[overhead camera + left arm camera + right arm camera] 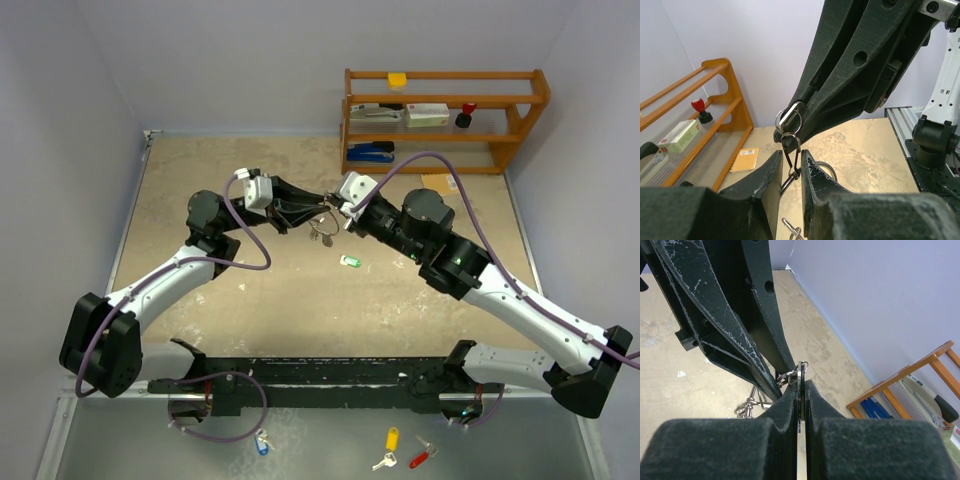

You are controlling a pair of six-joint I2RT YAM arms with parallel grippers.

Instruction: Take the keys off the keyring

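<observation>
Left tool [308, 209], right tool [336, 205] (keyring [322, 220] between)

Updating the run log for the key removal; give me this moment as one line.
left gripper: closing on keyring | right gripper: shut on silver key | green-headed key: loose on table

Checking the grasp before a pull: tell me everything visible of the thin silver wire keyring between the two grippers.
The thin silver wire keyring hangs above the tan table, seen nearly edge-on as a narrow loop. The left gripper is closing on its lower end. Its top links to a smaller round ring on a flat silver key clamped by the right gripper. More small keys dangle below.
</observation>
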